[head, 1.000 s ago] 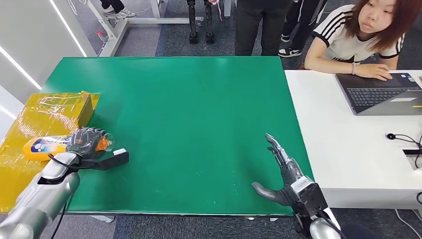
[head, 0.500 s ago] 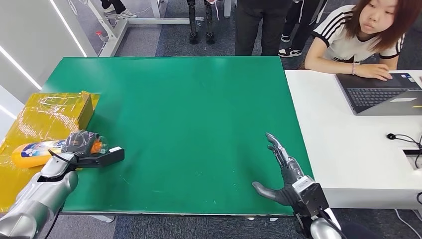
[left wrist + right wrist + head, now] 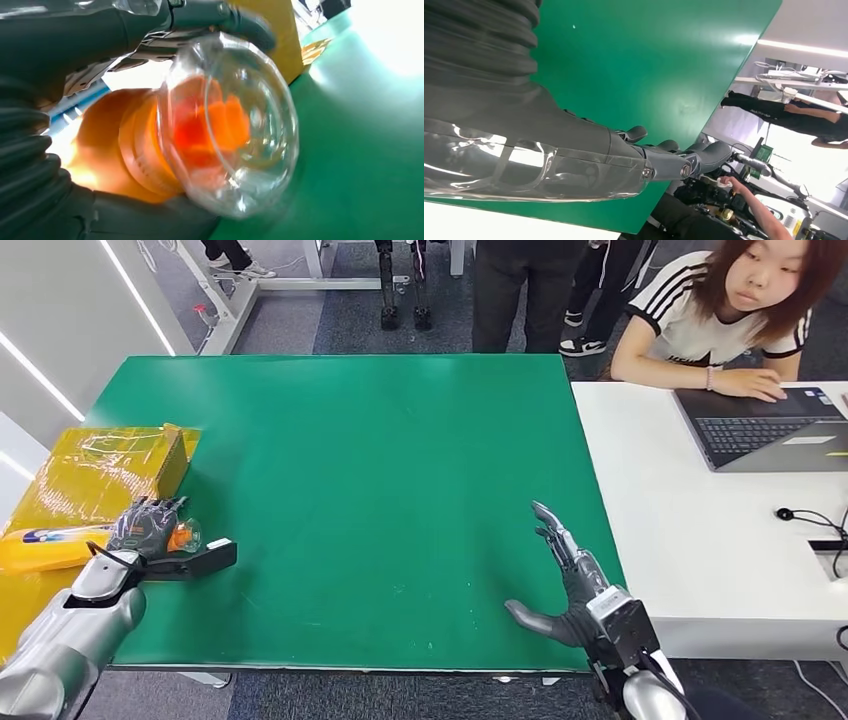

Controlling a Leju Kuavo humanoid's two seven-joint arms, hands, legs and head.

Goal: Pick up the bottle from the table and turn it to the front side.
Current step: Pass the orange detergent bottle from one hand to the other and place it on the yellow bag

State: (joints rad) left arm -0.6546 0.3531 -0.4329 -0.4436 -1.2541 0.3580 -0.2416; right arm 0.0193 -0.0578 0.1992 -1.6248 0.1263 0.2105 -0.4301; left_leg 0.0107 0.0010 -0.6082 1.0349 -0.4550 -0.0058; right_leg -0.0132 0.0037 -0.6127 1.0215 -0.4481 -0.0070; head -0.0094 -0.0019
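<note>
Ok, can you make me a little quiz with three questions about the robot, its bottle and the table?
1. Where is the bottle?
A. at the table's left edge
B. beside the laptop
C. on the floor

2. What colour is the table?
A. red
B. green
C. white

3. What is the right hand doing?
A. holding the bottle
B. pressing the laptop
C. holding nothing, fingers spread

Answers: 1 A, the left hand grips it there. 2 B, its top is green. 3 C, it hangs over bare table.
</note>
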